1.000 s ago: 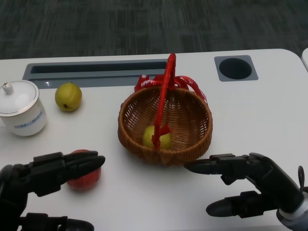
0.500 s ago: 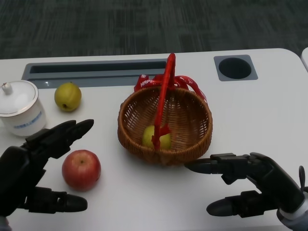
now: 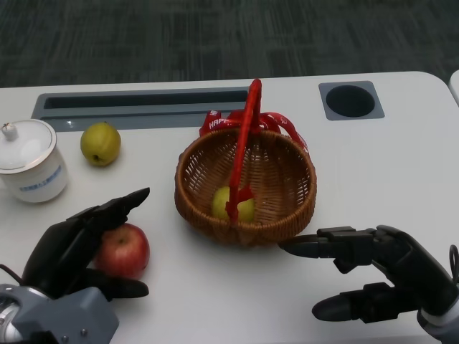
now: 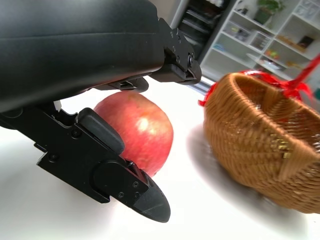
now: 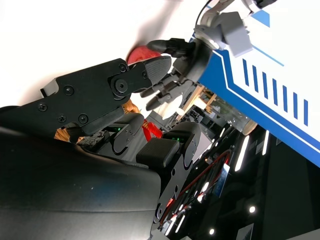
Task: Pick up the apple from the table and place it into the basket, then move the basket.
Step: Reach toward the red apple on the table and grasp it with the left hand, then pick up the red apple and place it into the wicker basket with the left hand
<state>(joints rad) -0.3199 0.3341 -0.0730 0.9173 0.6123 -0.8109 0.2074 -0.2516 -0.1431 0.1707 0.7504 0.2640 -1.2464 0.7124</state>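
The red apple (image 3: 125,249) lies on the white table, left of the wicker basket (image 3: 287,204). My left hand (image 3: 75,251) cups it from the left, fingers over its top and thumb (image 3: 118,288) at its near side; the apple rests on the table. In the left wrist view the apple (image 4: 137,127) sits between the upper fingers and the thumb (image 4: 125,187), with the basket (image 4: 255,145) beyond. My right hand (image 3: 373,276) hovers at the basket's front right, fingers apart and holding nothing. The basket has a red handle (image 3: 244,143) and a yellow-green fruit (image 3: 233,204) inside.
A yellow-green pear (image 3: 100,143) and a white lidded cup (image 3: 30,168) stand at the back left. A grey recessed slot (image 3: 143,106) and a round hole (image 3: 351,101) lie along the table's far edge.
My left hand drew back to the left off the apple, then turned and came in around it from the side. Apple, basket and right hand stayed put.
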